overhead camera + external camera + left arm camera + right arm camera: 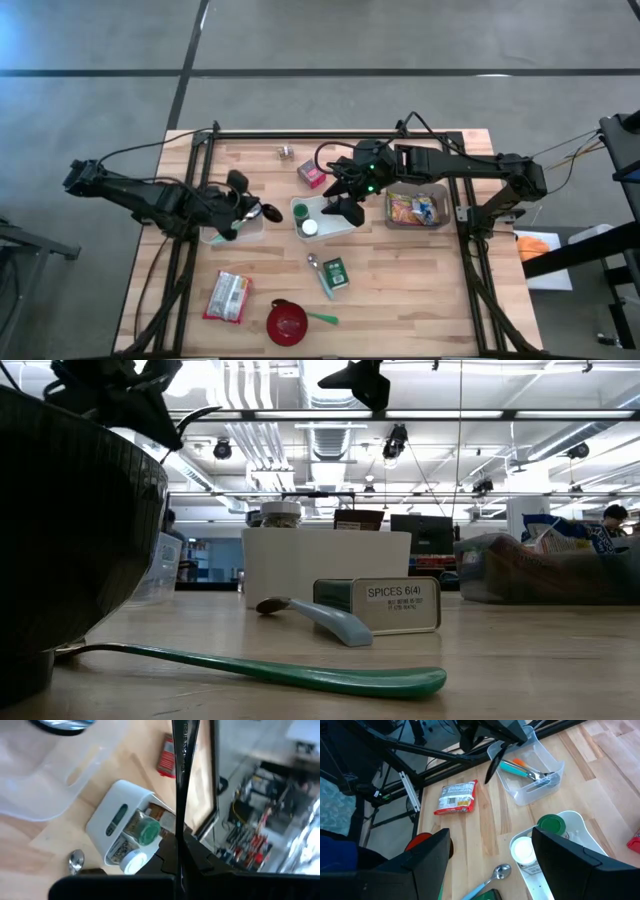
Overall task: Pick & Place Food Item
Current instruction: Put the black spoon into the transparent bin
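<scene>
Presently, your right gripper [343, 203] hangs over the white caddy [331, 229] at mid-table with its jaws spread and nothing between them. Your left gripper [238, 208] sits over the clear utensil bin [252, 231] on the left, jaws pressed together; I cannot tell whether it pinches anything.

Risks, as I judge them:
- The task names only a "food item". Several candidates are in view: the red snack packet [228, 296] near the front left, the pink packet [311, 174] behind the caddy, and the snack tub [417, 209] to the right. Choosing the wrong one is the first hazard.
- The caddy holds jars packed close together, a green-lidded jar [551, 824] and a white-lidded jar [523, 849]. A descent slightly off centre would put one finger on a neighbouring lid and tip or jam the jars.
- The spice tin [335, 272] and the blue-handled spoon [319, 273] lie just in front of the caddy and could be swept aside on a low approach.

Position relative to the jaws: from the right wrist view, the two jars lie ahead of and between the spread fingers, nearer the right-hand one, apart from both. The red snack packet lies well clear, beyond the left-hand finger.
</scene>
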`<act>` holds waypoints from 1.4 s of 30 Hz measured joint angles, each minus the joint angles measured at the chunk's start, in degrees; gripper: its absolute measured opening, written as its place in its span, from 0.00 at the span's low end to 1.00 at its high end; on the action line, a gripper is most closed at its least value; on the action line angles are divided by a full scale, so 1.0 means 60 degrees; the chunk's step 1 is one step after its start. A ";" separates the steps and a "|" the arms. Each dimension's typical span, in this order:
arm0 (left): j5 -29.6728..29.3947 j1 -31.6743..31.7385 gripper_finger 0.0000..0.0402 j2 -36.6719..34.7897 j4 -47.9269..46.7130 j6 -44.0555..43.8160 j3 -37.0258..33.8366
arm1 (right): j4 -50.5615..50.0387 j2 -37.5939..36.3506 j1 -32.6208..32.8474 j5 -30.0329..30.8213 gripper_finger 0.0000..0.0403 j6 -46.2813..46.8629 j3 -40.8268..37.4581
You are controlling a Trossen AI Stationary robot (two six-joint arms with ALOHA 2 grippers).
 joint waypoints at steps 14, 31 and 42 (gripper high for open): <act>0.2141 -0.0004 0.00 -0.0058 -0.2123 -0.4152 0.0007 | -0.0002 0.0000 0.0000 0.0000 0.69 0.0000 0.0000; 0.3431 0.1519 0.00 -0.0084 -0.2785 -0.5264 -0.0073 | 0.0000 0.0000 0.0004 0.0001 0.69 0.0000 0.0000; 0.4660 0.2554 0.00 -0.0155 -0.3147 -0.5261 -0.0563 | -0.0001 -0.0004 0.0002 0.0004 0.69 0.0000 -0.0004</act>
